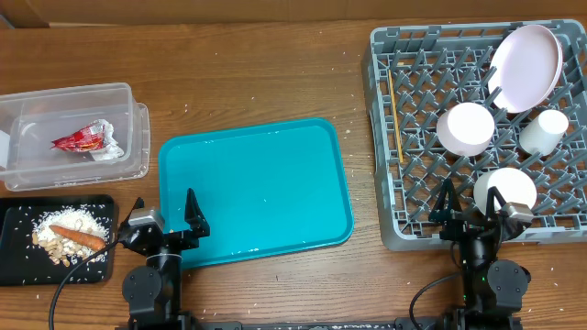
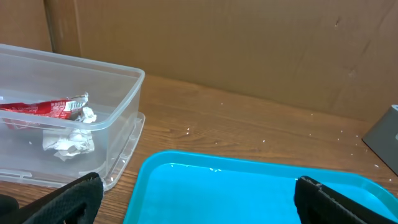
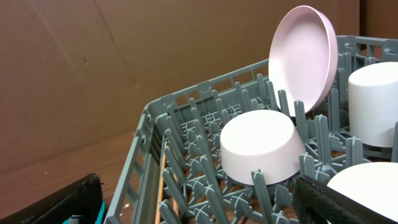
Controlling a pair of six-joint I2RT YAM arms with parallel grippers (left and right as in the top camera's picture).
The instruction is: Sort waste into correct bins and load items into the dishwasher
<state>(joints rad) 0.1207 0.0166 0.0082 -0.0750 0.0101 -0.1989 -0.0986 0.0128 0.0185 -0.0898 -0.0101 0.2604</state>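
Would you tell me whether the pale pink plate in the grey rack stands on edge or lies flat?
On edge: the pale pink plate rises tilted above the dish rack, its lower rim set between the pegs.

Left of the left gripper [image 1: 165,203]: clear tub [image 1: 128,101], red wrapper [image 1: 81,139], white tissue [image 2: 68,142]; black tray [image 1: 14,257], beige scraps [image 1: 53,229], orange stick [image 1: 78,236]. Ahead, a plain teal tray [image 1: 257,183]. Beyond the right gripper [image 1: 470,203], a grey gridded rack [image 1: 385,137], pale pink plate [image 1: 525,66], white bowl [image 1: 466,128] and cup [image 1: 544,131].
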